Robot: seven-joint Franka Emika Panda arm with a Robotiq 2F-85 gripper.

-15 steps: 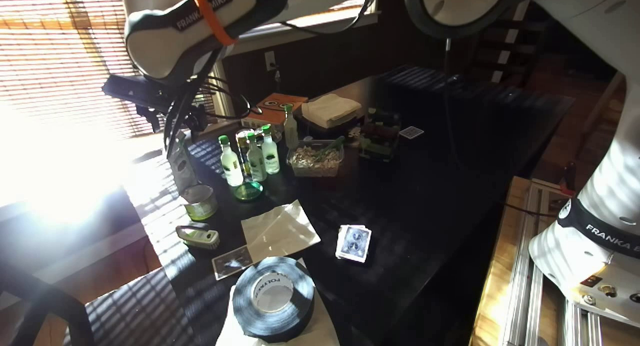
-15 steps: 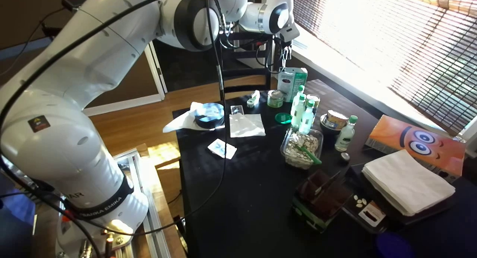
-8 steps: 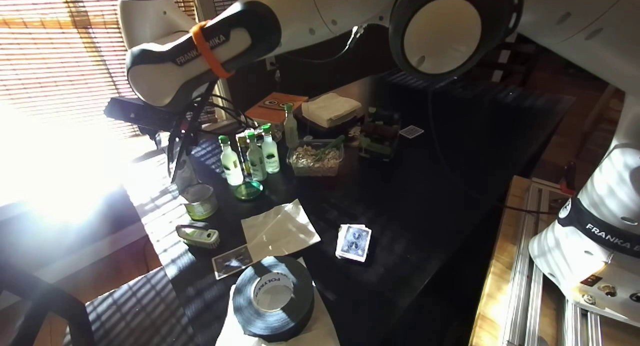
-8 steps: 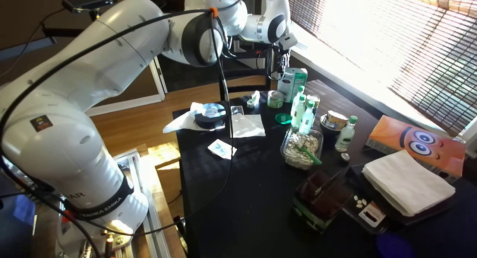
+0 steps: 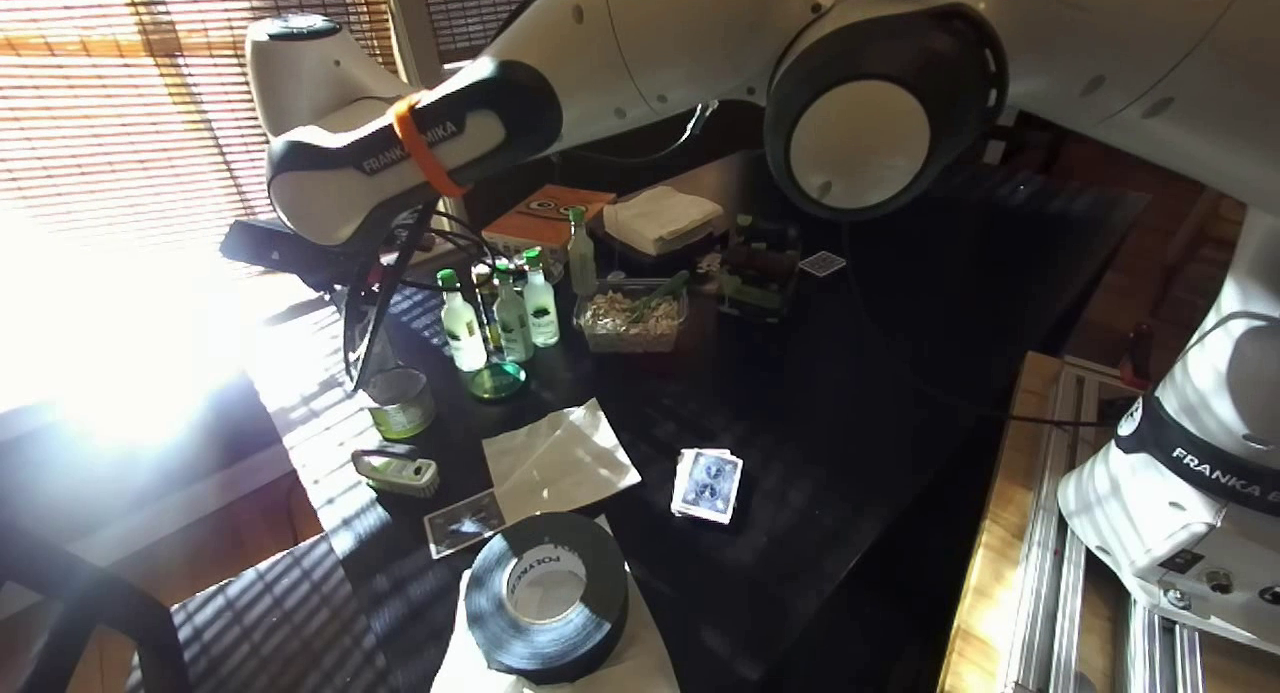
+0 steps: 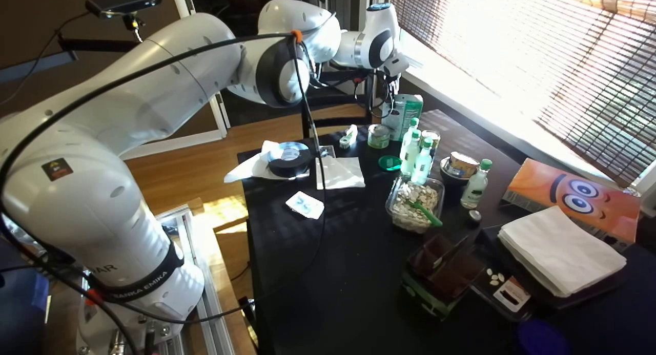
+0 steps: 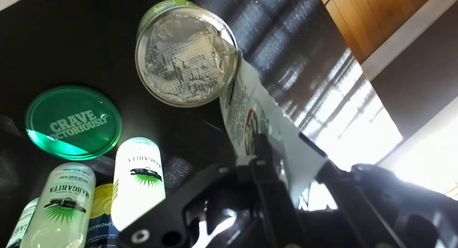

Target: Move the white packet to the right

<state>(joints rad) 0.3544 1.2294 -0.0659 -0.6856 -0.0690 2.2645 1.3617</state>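
Observation:
The white packet (image 7: 243, 97) stands upright at the table's far end, white with green edges. In an exterior view the packet (image 6: 410, 111) shows behind the green can; elsewhere the arm partly covers the packet (image 5: 378, 351). My gripper (image 7: 288, 149) has come down over its top, one finger on each face. In the wrist view a fingertip (image 7: 261, 145) lies against or very near the printed side; the opposite finger (image 7: 327, 170) is at the back edge. The jaws stand fairly narrow with the packet between them. Whether they pinch it is unclear.
An open can (image 7: 186, 58) stands right beside the packet. Close by are a green lid (image 7: 73, 122), several bottles (image 6: 423, 163) and a brush (image 5: 397, 471). Farther off lie a napkin (image 5: 560, 463), a tape roll (image 5: 480, 603), playing cards (image 5: 708, 486) and a food container (image 6: 415, 204).
The arm has lowered in both exterior views, bringing the gripper down from above the packet to around its top. The packet and the other things on the table stay in place.

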